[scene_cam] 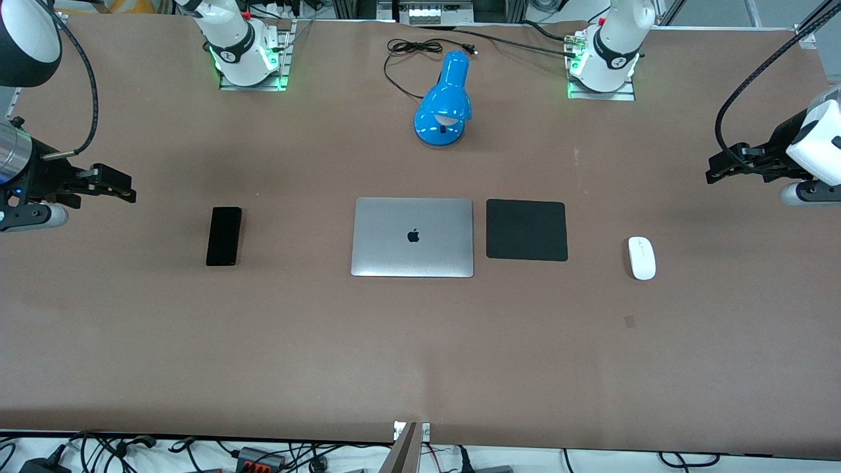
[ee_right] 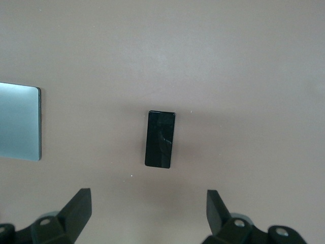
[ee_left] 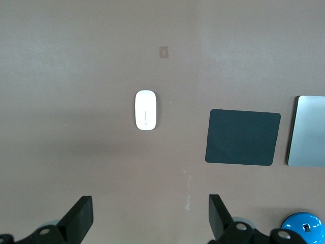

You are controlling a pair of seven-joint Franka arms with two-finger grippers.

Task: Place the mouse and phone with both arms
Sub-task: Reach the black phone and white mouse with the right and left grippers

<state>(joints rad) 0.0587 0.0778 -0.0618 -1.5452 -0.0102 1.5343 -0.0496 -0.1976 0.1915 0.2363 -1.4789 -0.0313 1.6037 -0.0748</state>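
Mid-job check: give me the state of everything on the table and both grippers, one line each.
mouse: flat on the table, untouched
phone: flat, face up, untouched
laptop: lid closed
mouse pad: flat, nothing on it
lamp: unplugged, cord loose on the table
left gripper: open, above the mouse
right gripper: open, above the phone
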